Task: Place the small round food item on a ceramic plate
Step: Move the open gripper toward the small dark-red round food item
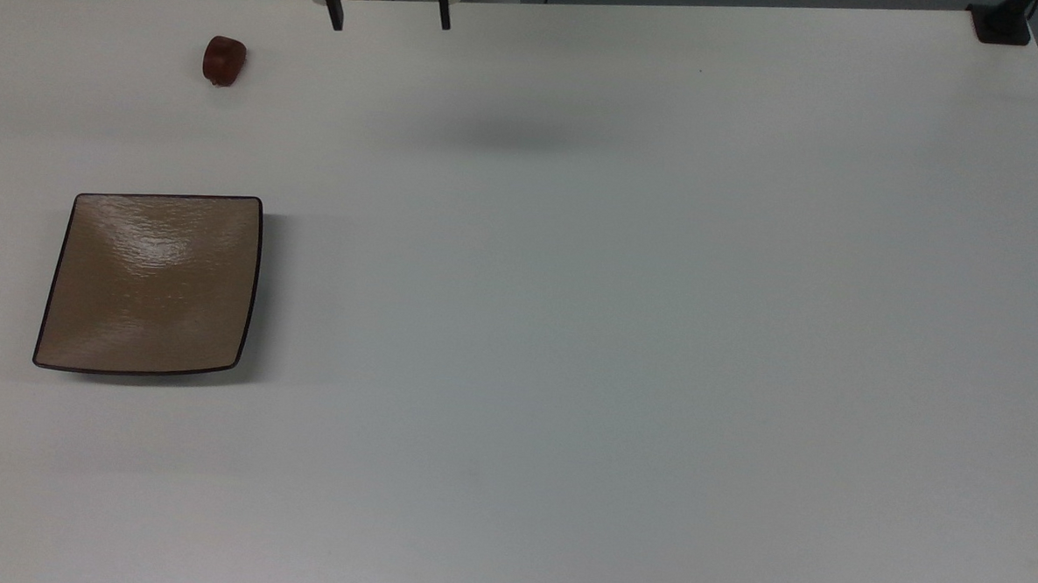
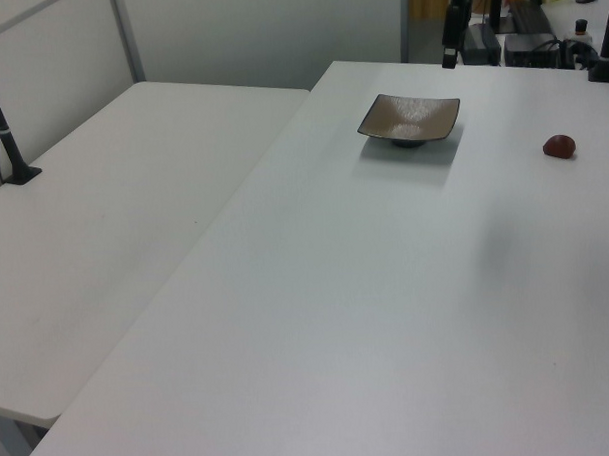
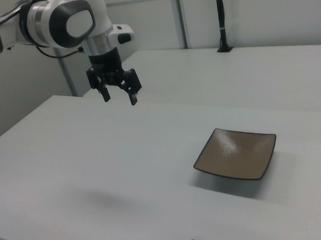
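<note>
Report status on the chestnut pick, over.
Gripper open, empty, high above the white table. Small dark reddish-brown glossy lump on the table, apart from the square tan-brown ceramic plate. Plate bare. Nothing between them.
</note>
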You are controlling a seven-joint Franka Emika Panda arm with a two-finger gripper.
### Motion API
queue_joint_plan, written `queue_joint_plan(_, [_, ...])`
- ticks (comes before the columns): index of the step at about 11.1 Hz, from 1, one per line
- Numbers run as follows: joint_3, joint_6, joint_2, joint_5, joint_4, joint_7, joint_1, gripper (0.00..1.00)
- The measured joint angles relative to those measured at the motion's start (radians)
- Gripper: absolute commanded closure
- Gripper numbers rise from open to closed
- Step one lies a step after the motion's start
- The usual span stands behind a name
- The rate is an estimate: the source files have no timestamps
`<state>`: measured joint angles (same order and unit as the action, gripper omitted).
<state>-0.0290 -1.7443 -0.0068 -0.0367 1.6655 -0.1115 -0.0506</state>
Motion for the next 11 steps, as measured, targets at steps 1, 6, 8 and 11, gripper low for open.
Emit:
queue_joint_plan(1, [-0.016,0.0,0.0,0.0,0.002,-0.005,0.002,0.0])
queue_joint_plan(6, [-0.102,0.001,0.0,0.021,0.037,-0.069,0.01,0.0])
queue_joint_plan(8, [-0.132,0.003,0.0,0.05,0.068,-0.122,0.011,0.0])
queue_joint_plan(11, [-0.213,0.062,0.0,0.08,0.083,-0.36,0.013,0.0])
